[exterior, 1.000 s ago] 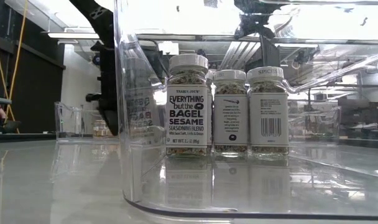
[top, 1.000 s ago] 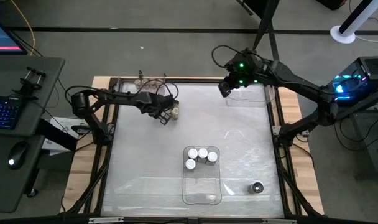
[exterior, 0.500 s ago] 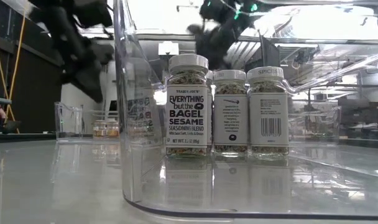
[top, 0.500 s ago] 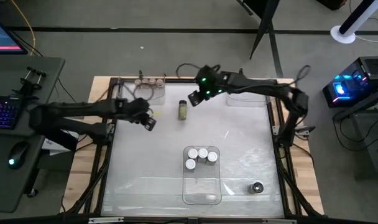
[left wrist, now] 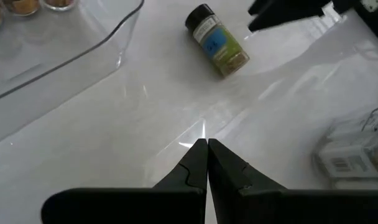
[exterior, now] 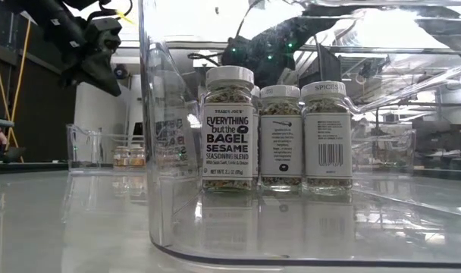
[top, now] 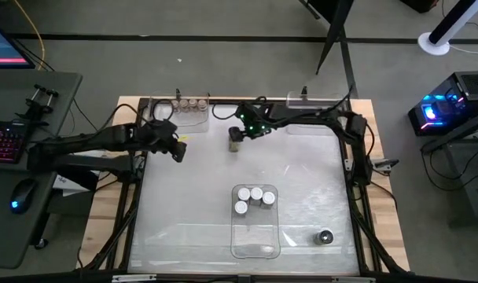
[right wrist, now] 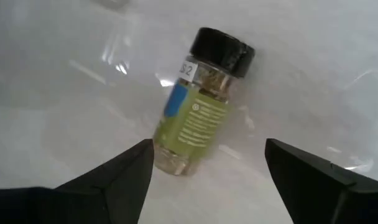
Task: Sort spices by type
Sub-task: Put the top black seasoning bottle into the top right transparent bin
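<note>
A black-capped spice jar (right wrist: 198, 106) with a green label lies on its side on the white table, toward the far middle (top: 234, 141). My right gripper (right wrist: 207, 180) hovers over it, open, a finger on either side and clear of it. My left gripper (left wrist: 206, 155) is shut and empty, to the jar's left (top: 177, 150). Four white-capped jars (exterior: 280, 136) stand in the near clear tray (top: 255, 236). Tan-capped jars (top: 189, 102) stand in the far-left tray (top: 184, 118). Another black-capped jar (top: 324, 237) stands at the near right.
A third clear tray (top: 314, 118) sits at the far right, under my right arm. Wooden table edges and a dark frame ring the white surface. A desk with a keyboard (top: 3, 141) stands beyond the left edge. Bare table lies between the trays.
My left gripper has drawn back toward the table's left edge, and the jar that was at its fingers now lies on the table apart from it. My right gripper has swept from the far-right tray toward the left edge and stands over that jar.
</note>
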